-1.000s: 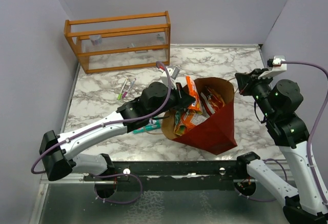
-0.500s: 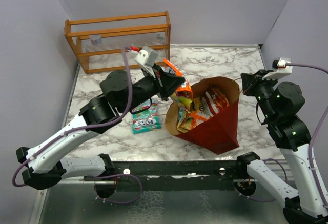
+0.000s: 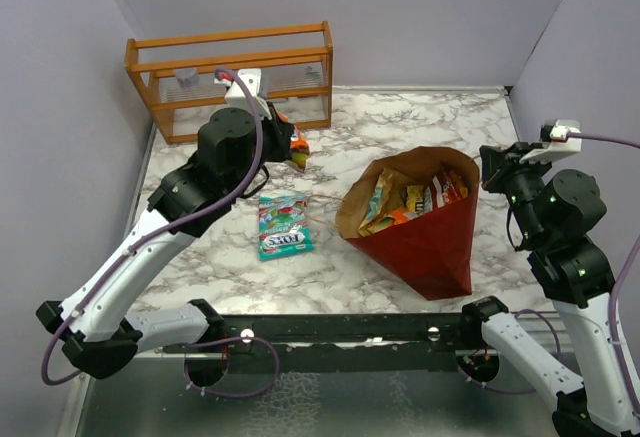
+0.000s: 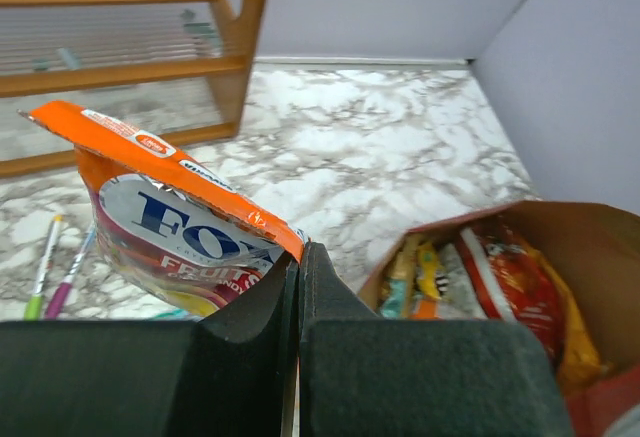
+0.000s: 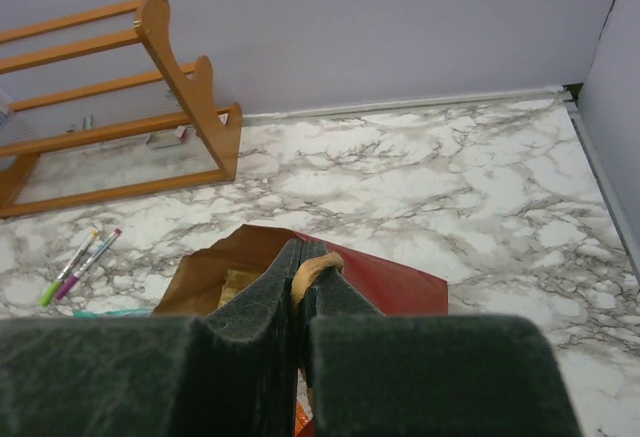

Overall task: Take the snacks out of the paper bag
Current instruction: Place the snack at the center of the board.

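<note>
The dark red paper bag (image 3: 430,237) stands upright at mid-right, its brown mouth facing up with several orange, yellow and red snack packets (image 3: 405,200) inside. My left gripper (image 3: 285,140) is shut on an orange packet (image 4: 175,227) and holds it above the table, left of the bag, near the rack. A teal packet (image 3: 284,224) lies flat on the marble. My right gripper (image 3: 487,169) is shut on the bag's cord handle (image 5: 312,269) at the bag's upper right corner. The bag's mouth also shows in the left wrist view (image 4: 500,277).
An orange wooden rack (image 3: 235,77) stands at the back left. Pink and green pens (image 5: 78,262) lie on the marble in front of it. Grey walls close the table at left, back and right.
My left gripper has pulled the orange packet out of the bag, up and to the left towards the rack. The bag stands much as before. The teal packet is uncovered.
</note>
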You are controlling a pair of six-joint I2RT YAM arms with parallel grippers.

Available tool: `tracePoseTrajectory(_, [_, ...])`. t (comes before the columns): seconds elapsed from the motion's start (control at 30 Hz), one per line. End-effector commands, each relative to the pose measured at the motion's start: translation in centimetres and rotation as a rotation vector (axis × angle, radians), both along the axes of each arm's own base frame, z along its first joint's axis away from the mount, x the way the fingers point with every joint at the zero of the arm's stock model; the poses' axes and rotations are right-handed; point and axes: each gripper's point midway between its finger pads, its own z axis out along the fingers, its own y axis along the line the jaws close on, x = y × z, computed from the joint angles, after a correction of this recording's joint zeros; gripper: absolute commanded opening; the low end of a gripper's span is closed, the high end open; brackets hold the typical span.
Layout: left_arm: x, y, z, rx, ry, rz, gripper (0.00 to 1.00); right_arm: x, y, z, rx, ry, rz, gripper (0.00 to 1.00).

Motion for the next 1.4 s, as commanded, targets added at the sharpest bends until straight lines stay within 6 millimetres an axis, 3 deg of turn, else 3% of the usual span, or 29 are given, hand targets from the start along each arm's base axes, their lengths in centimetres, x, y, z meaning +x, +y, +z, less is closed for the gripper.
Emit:
tracePoseTrajectory(0.0, [2.5,1.5,-1.0,-0.001,0.046,0.037,0.00,-0.9,-1.4,3.9,0.016,-0.132,-0.055,0.02])
tracePoseTrajectory(0.2, [7.1,2.7,-7.5,-0.095,0.256,-0.001,0.00,-1.5,-1.8,4.3,0.011,-0.145,-0.065,0.02])
tracePoseTrajectory(0.4, [8.7,2.3,-13.4,-0.199,0.402,-0.087,0.00,-2.0,-2.5,4.8,-0.003,-0.157,-0.092,0.02])
tracePoseTrajectory(0.53, [8.8,0.3,-14.7,-0.289,0.437,-0.197,0.00,-2.1,-2.6,4.9,-0.010,-0.161,-0.093,0.02])
tracePoseTrajectory(0.63, [9.0,0.1,-16.2,-0.315,0.469,-0.196,0.00,-2.0,-2.5,4.8,-0.009,-0.159,-0.090,0.02])
tracePoseTrajectory(0.77, [8.3,1.7,-19.9,-0.309,0.513,-0.116,0.00,-2.0,-2.2,4.6,-0.003,-0.154,-0.075,0.02])
tracePoseTrajectory(0.93, [5.7,5.1,-25.9,-0.274,0.611,-0.011,0.00,-2.1,-2.2,4.8,-0.005,-0.158,-0.074,0.02])
tracePoseTrajectory(1.03, [3.9,7.1,-28.4,-0.261,0.670,0.055,0.00,-2.2,-2.3,5.0,-0.006,-0.164,-0.075,0.02])
tracePoseTrajectory(1.1, [3.0,7.9,-29.0,-0.247,0.683,0.091,0.11,-2.1,-1.8,4.9,-0.012,-0.164,-0.052,0.02])
tracePoseTrajectory(1.17, [2.4,8.5,-28.5,-0.235,0.662,0.114,0.33,-2.2,-0.8,4.8,-0.026,-0.167,0.010,0.02])
tracePoseTrajectory(1.27, [2.2,9.0,-26.2,-0.241,0.586,0.126,0.51,-2.4,1.8,4.6,-0.063,-0.191,0.160,0.02])
tracePoseTrajectory(1.37, [2.4,9.2,-23.9,-0.237,0.537,0.125,0.64,-2.0,4.5,4.2,-0.078,-0.185,0.297,0.02])
